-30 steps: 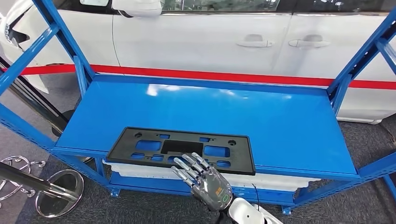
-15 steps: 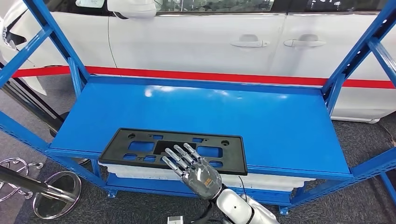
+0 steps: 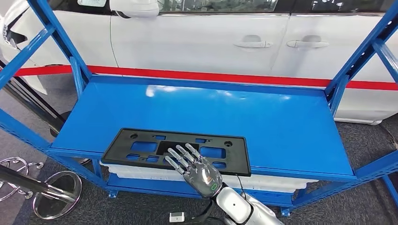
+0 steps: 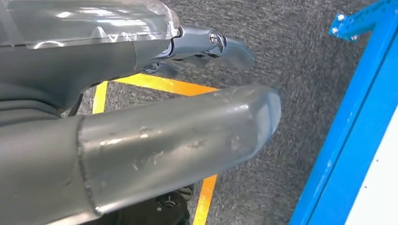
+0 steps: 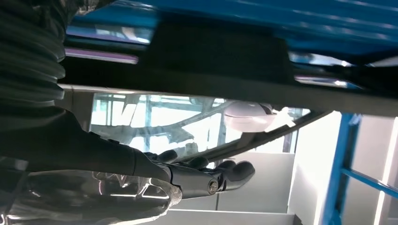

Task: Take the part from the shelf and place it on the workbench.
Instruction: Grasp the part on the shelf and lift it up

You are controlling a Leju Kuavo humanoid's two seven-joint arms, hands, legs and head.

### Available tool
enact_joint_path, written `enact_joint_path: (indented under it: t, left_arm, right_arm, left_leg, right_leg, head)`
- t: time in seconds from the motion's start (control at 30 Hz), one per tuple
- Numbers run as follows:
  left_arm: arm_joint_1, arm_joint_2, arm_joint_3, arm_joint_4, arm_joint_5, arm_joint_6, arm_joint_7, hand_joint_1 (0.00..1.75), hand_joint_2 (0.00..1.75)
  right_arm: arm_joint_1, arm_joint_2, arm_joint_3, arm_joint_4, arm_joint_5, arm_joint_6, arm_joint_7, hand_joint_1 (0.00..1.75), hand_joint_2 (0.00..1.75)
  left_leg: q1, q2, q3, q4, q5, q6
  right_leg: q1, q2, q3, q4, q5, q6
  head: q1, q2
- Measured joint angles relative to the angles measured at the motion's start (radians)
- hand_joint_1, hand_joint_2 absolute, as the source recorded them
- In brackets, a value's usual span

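Your right hand (image 3: 199, 169) has fingers spread, gripping nothing, fingertips over the middle of the part (image 3: 141, 146). Part lies flat at the front left of the blue shelf (image 3: 263, 122). Left hand (image 4: 155, 136) empty, over grey floor (image 4: 300, 70).

Blue metal shelf (image 3: 263, 117) spanning the frame's middle, glossy deck framed by slanted blue uprights at left and right edges. Flat black part (image 3: 141, 146), rectangular with cut-out slots, lying on the deck at lower left, near the front edge. White slab (image 3: 272, 182) tucked beneath the deck, along the lower centre.
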Motion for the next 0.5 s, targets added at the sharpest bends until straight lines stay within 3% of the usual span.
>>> enact_joint_path:
  t: [0.07,0.13,0.23,0.27,0.3,0.33,0.37,0.43,0.5]
  left_arm:
    - [-0.001,0.000,-0.003,0.000,0.000,0.000,0.000,0.00,0.00]
    - [-0.003,-0.001,-0.004,0.000,-0.003,-0.001,0.000,0.00,0.00]
    - [-0.006,-0.003,-0.006,0.000,-0.007,-0.002,0.000,0.00,0.00]
    - [-0.006,-0.003,-0.007,0.000,-0.008,-0.002,0.001,0.00,0.00]
    - [-0.006,-0.003,-0.008,0.000,-0.009,-0.002,0.001,0.00,0.00]
    - [-0.006,-0.003,-0.009,0.000,-0.009,-0.002,0.001,0.00,0.00]
    - [-0.007,-0.003,-0.011,0.000,-0.010,-0.002,0.001,0.00,0.00]
    - [-0.010,-0.003,-0.012,0.000,-0.011,-0.002,0.001,0.00,0.00]
    - [-0.014,-0.003,-0.013,0.000,-0.012,-0.002,0.001,0.00,0.00]
  right_arm:
    - [-0.008,0.002,0.000,0.023,0.010,0.001,0.008,0.00,1.75]
    - [-0.019,0.007,0.001,0.047,0.020,0.003,0.017,0.00,1.75]
    - [-0.036,0.015,0.002,0.086,0.029,0.016,0.029,0.00,1.75]
    - [-0.042,0.017,0.002,0.101,0.029,0.020,0.034,0.00,1.75]
    - [-0.047,0.018,0.004,0.116,0.029,0.023,0.040,0.00,1.75]
    - [-0.053,0.019,0.007,0.131,0.030,0.025,0.046,0.00,1.75]
    - [-0.060,0.021,0.009,0.145,0.030,0.028,0.052,0.00,1.75]
    - [-0.074,0.025,0.014,0.169,0.030,0.032,0.062,0.00,1.75]
    - [-0.088,0.030,0.018,0.190,0.030,0.035,0.068,0.00,1.75]
  left_leg:
    - [0.001,0.000,-0.001,-0.001,-0.001,-0.011]
    - [0.005,0.000,-0.011,0.026,-0.023,-0.022]
    - [0.007,0.001,-0.086,0.194,-0.110,-0.032]
    - [0.007,0.001,-0.113,0.249,-0.129,-0.034]
    - [0.007,0.001,-0.127,0.275,-0.130,-0.034]
    - [0.007,0.001,-0.123,0.263,-0.111,-0.032]
    - [0.007,0.001,-0.100,0.214,-0.077,-0.028]
    - [0.004,0.000,-0.037,0.077,-0.016,-0.016]
    - [-0.002,0.000,-0.004,0.007,0.001,-0.007]
  right_leg:
    - [0.002,0.002,-0.002,-0.003,0.003,-0.013]
    - [-0.001,0.001,0.002,-0.011,0.007,-0.026]
    - [0.001,-0.001,0.004,-0.014,0.009,-0.037]
    - [0.003,-0.001,0.004,-0.014,0.009,-0.038]
    - [0.004,-0.001,0.004,-0.013,0.008,-0.039]
    - [0.005,0.000,0.005,-0.012,0.008,-0.039]
    - [0.006,0.001,0.006,-0.011,0.007,-0.039]
    - [0.009,0.003,0.008,-0.009,0.005,-0.037]
    - [0.012,0.004,0.006,-0.009,0.005,-0.029]
  head:
    - [0.000,0.000]
    - [0.000,0.000]
    - [0.000,0.000]
    - [0.000,0.000]
    - [0.000,0.000]
    - [0.000,0.000]
    - [0.000,0.000]
    - [0.000,0.000]
    - [0.000,0.000]
